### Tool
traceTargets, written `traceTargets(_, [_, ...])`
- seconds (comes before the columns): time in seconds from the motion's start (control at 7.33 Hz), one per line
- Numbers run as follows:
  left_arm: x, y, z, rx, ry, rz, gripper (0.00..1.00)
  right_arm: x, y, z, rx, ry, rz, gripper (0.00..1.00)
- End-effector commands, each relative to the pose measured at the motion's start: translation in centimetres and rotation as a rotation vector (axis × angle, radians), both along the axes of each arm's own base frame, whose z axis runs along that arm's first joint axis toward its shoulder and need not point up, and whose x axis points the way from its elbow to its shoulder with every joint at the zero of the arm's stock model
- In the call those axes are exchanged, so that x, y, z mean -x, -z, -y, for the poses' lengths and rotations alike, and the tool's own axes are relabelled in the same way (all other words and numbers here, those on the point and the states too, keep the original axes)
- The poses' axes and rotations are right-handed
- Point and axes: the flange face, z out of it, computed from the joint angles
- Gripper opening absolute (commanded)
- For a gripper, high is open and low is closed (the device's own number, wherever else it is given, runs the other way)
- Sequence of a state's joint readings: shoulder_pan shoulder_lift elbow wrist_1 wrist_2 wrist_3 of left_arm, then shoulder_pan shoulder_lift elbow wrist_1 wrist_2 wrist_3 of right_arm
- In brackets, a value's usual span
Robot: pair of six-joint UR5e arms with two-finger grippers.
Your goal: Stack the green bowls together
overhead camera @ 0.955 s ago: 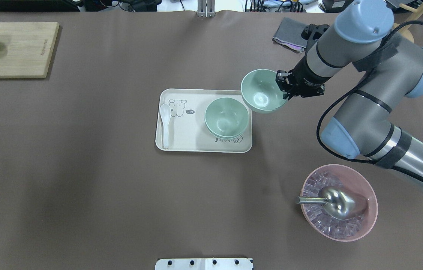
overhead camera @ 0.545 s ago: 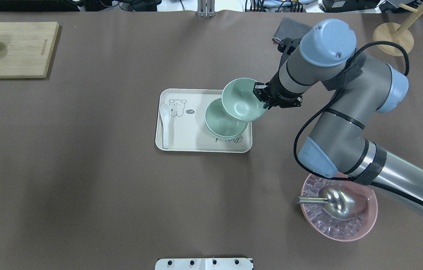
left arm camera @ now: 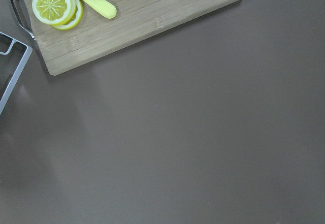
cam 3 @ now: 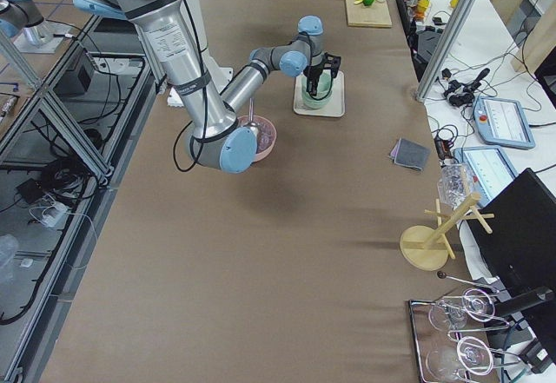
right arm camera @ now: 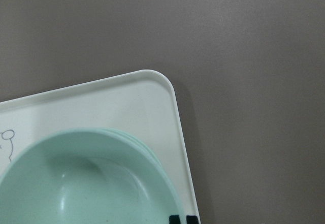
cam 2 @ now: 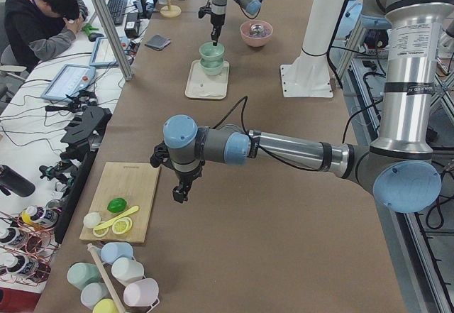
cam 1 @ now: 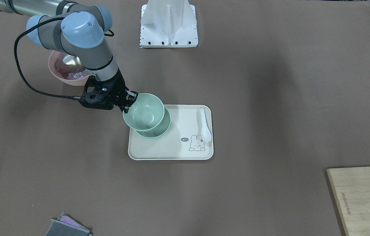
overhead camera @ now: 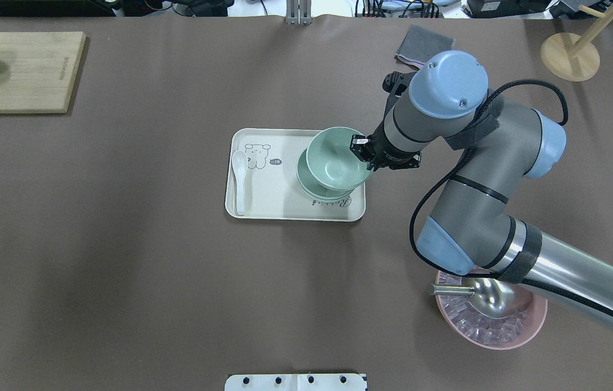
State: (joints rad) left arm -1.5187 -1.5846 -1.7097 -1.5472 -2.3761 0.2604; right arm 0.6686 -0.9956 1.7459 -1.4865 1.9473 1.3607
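My right gripper is shut on the rim of a pale green bowl and holds it slightly tilted just over two nested green bowls on the cream tray. From the front, the held bowl covers most of the nested bowls, with the right gripper at its rim. The right wrist view shows the held bowl above the tray corner. My left gripper hangs over bare table near the cutting board; I cannot tell whether it is open or shut.
A white spoon lies on the tray's left side. A pink bowl with ice and a metal scoop sits under my right arm. A cutting board with fruit, a grey cloth and a wooden stand lie at the table's edges.
My right gripper has carried the green bowl leftward from beside the tray to over the nested bowls. The nested bowls and tray have not moved.
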Motion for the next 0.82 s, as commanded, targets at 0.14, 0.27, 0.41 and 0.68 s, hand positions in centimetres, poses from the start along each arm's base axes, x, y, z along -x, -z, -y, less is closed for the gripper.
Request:
traceTargets(0.14, [0.0,0.0,0.0,0.001,0.001,0.000,0.99,0.5,0.6,-0.2,-0.006,0.006,0.005,0.00])
traceTargets(0.27, [0.0,0.0,0.0,0.000,-0.001,-0.003,0.99,0.6,0.8,-0.1,-0.008,0.006,0.007,0.00])
traceTargets(0.41, [0.0,0.0,0.0,0.000,-0.001,-0.003,0.99,1.0,0.7,0.2,-0.006,0.008,0.002,0.00])
traceTargets(0.68, [0.0,-0.2,-0.2,0.003,-0.001,-0.003,0.99,1.5,1.0,0.5,-0.006,0.009,0.000,0.00])
